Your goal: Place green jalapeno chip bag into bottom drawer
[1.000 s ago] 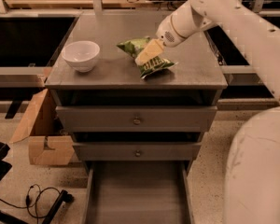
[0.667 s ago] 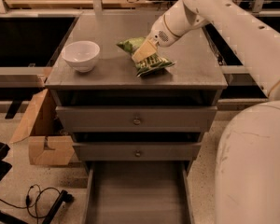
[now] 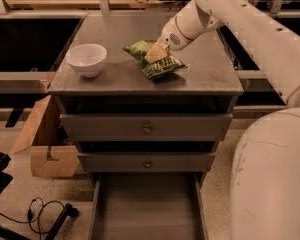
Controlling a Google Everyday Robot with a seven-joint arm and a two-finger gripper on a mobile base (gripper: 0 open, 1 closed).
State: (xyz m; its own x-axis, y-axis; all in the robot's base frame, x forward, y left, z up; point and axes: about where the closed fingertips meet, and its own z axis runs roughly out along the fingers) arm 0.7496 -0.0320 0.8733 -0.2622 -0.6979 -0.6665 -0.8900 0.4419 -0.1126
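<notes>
As the bottom drawer (image 3: pixel 145 211) gapes, the hand (image 3: pixel 156 52) touches the chip bag (image 3: pixel 163 67).

Non-task items on the surface (image 3: pixel 210 76), below it and on the floor (image 3: pixel 20 191).
A white bowl (image 3: pixel 86 59) stands upright on the left part of the grey surface, well apart from the hand (image 3: pixel 156 53), which is over the middle of that surface. Below, the upper drawer (image 3: pixel 105 126) and the middle drawer (image 3: pixel 115 162) are shut; each carries one small round knob (image 3: pixel 146 129) at centre. An open cardboard box (image 3: pixel 45 146) sits on the speckled floor just left of the drawers. A black cable (image 3: pixel 37 209) lies looped in front of the box.
</notes>
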